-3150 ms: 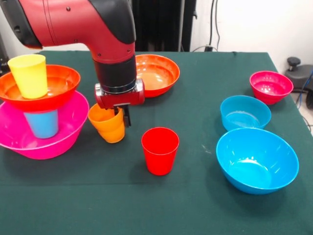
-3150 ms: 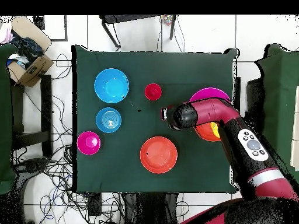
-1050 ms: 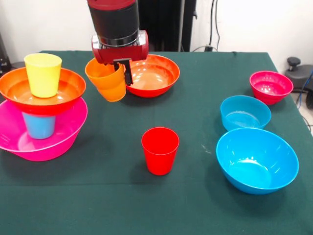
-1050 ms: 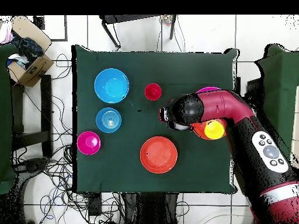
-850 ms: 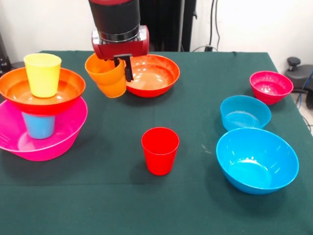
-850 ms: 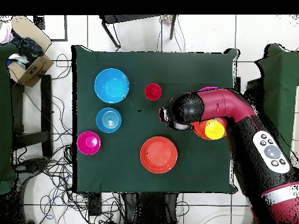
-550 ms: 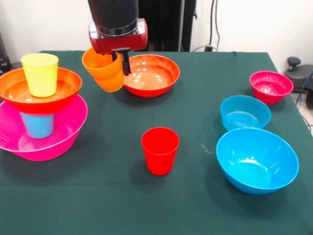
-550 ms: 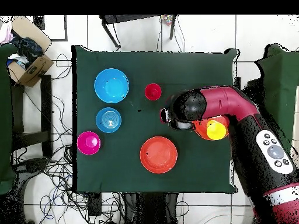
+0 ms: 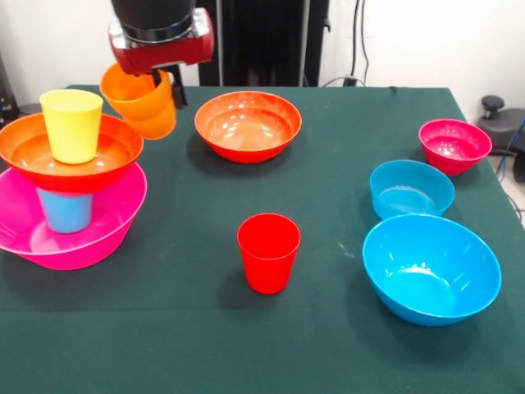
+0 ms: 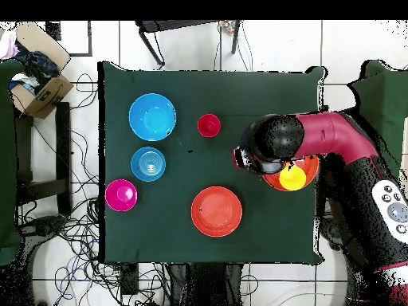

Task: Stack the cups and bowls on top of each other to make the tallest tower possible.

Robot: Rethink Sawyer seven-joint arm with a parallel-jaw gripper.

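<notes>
Above green table [image 9: 328,131], orange cup [image 9: 141,103] tilted, clamped in claw [image 9: 166,89] beside tower [image 9: 70,176].

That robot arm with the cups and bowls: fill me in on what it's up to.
The pincer holds an orange cup in the air, beside the tower at the table's edge. That tower is a pink bowl holding a light blue cup, an orange-red bowl on top, and a yellow cup standing in it. A red cup, another orange-red bowl, two blue bowls and a magenta bowl sit unstacked.
</notes>
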